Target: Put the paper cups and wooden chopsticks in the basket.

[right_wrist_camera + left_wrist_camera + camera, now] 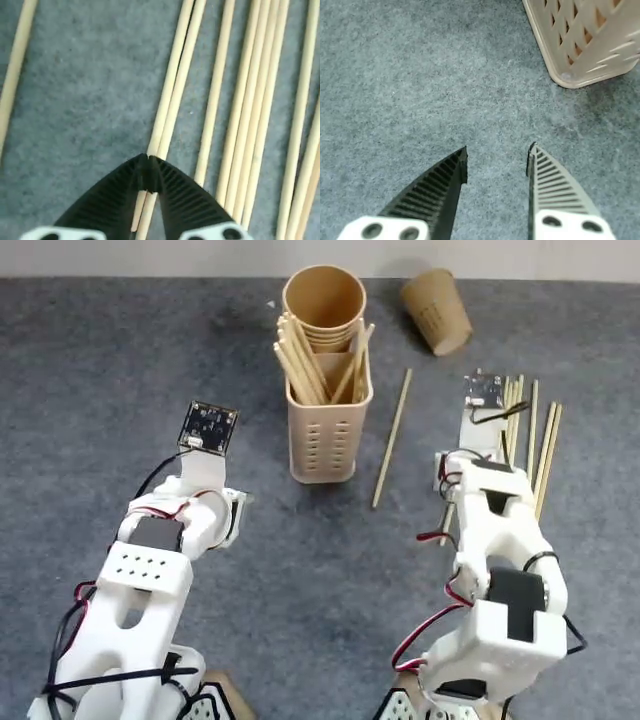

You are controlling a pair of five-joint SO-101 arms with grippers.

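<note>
Your right gripper [148,171], clenched tip to tip, sits right over the loose chopsticks [172,90], which run lengthwise in line with its arm; your left gripper [497,155] gapes empty.

surface: grey carpet-like mat [100,360] | far edge: pale strip [150,258], perhaps wall

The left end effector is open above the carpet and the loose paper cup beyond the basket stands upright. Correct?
No: the high view shows the loose paper cup lying on its side beyond the basket. The left end effector is open above the carpet.
</note>
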